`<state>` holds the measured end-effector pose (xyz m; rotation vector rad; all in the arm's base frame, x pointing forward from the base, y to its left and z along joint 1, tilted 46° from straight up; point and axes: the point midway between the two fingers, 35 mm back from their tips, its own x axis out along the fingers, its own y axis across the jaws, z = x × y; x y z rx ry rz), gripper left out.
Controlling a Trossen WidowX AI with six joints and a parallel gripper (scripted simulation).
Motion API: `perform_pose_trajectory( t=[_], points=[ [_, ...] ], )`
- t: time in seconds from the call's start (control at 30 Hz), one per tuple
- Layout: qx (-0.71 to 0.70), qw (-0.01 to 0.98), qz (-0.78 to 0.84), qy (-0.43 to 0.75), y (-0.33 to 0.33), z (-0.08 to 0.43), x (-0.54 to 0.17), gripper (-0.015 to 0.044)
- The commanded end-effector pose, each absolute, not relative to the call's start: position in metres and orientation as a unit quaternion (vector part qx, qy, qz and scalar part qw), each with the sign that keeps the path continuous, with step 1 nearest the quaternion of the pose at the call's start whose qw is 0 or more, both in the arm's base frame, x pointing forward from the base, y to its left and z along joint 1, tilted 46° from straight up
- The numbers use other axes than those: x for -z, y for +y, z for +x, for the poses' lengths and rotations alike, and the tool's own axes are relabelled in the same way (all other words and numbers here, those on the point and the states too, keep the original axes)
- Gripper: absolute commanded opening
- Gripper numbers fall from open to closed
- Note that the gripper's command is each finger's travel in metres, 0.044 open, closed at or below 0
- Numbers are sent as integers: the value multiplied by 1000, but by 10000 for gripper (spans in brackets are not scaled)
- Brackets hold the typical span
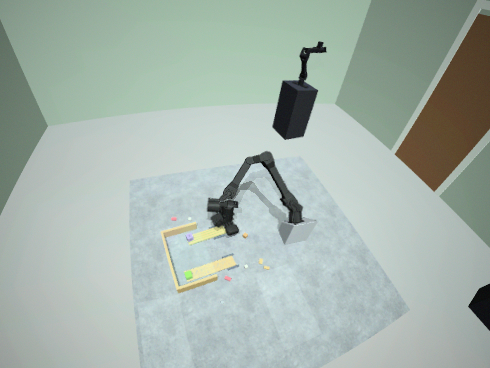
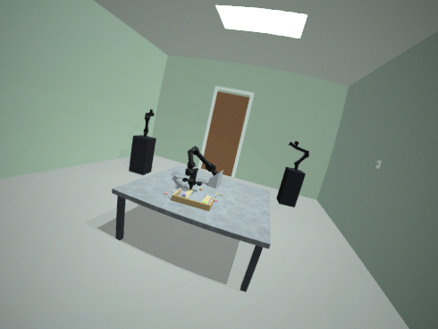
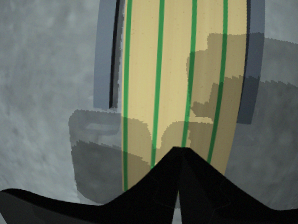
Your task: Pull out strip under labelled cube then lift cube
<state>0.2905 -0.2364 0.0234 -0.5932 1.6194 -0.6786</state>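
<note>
A purple cube (image 1: 189, 237) (image 2: 183, 195) sits at the walled end of one pale yellow strip (image 1: 204, 236) (image 3: 175, 60), which has green lines along it in the wrist view. A green cube (image 1: 188, 274) (image 2: 205, 202) sits at the walled end of the other strip (image 1: 215, 268). No label can be made out on either cube. My gripper (image 3: 180, 155) (image 2: 191, 188) is shut, with nothing seen between its fingers. Its tips are over the purple cube's strip, toward the end away from the cube; whether they touch it cannot be told.
A low wooden wall (image 1: 170, 260) (image 2: 192, 203) runs around three sides of the strips. Blue-grey rails (image 3: 103, 55) (image 3: 254, 60) flank the strip under my gripper. Small orange (image 1: 245, 235), red (image 1: 228, 278) and white (image 1: 246, 266) pieces lie around. A grey block (image 1: 298, 232) stands by the arm's base.
</note>
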Motion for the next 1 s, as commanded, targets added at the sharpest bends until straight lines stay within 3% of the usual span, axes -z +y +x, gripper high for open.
perform_pose_trajectory(
  t=[0.0,0.97],
  points=[
    [291,592,-252,708,-238,275,-20,0],
    [291,591,-252,709,-232,233,-24,0]
  ],
)
